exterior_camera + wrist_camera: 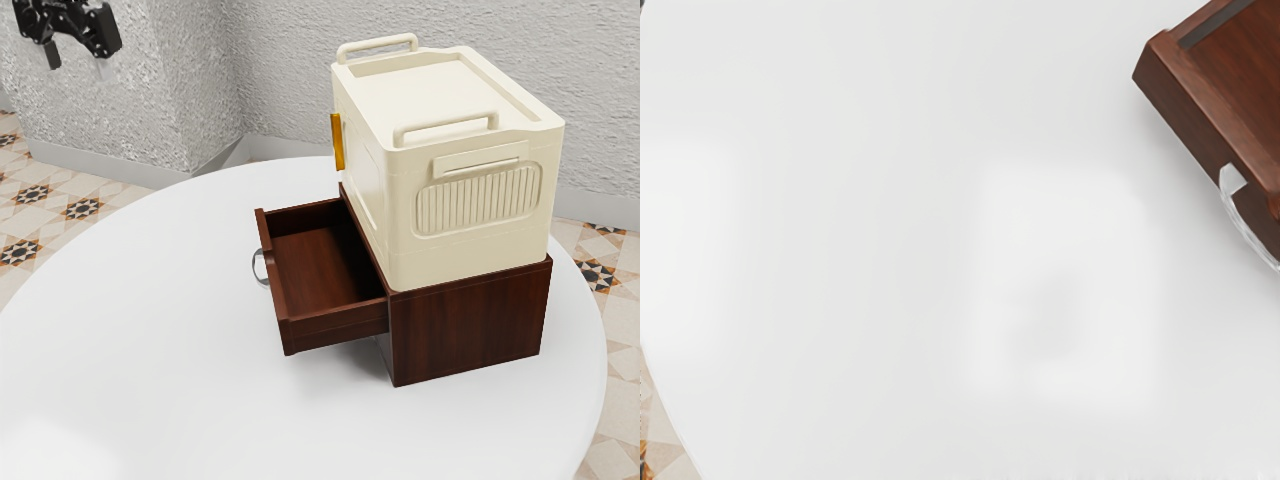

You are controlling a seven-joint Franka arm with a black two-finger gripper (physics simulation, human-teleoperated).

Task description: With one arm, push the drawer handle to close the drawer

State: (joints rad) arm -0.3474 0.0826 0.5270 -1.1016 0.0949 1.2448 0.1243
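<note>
Since the drawer (322,265) stands pulled out from the cabinet (472,318), step in hand is likely the approach. Far left in the exterior view: gripper (78,64), well apart from the cabinet on its drawer side, fingers spread well apart, nothing held. Next rightward: round metal handle (260,267) on the drawer's front, the side facing away from the cabinet. Best to come down to handle height, line up with its middle, then push straight toward the cabinet, slow and level; bringing the fingers together first should give a firmer contact. Off-centre push could skew the drawer or slip off the ring. Further right, cream box (450,205) on top of the cabinet, orange piece (337,142) on its drawer-side face, purpose unclear; keep clear of both. Gripper's upper part cut off by the frame; handle and drawer front cropped in the wrist view; cabinet's far sides hidden.
</note>
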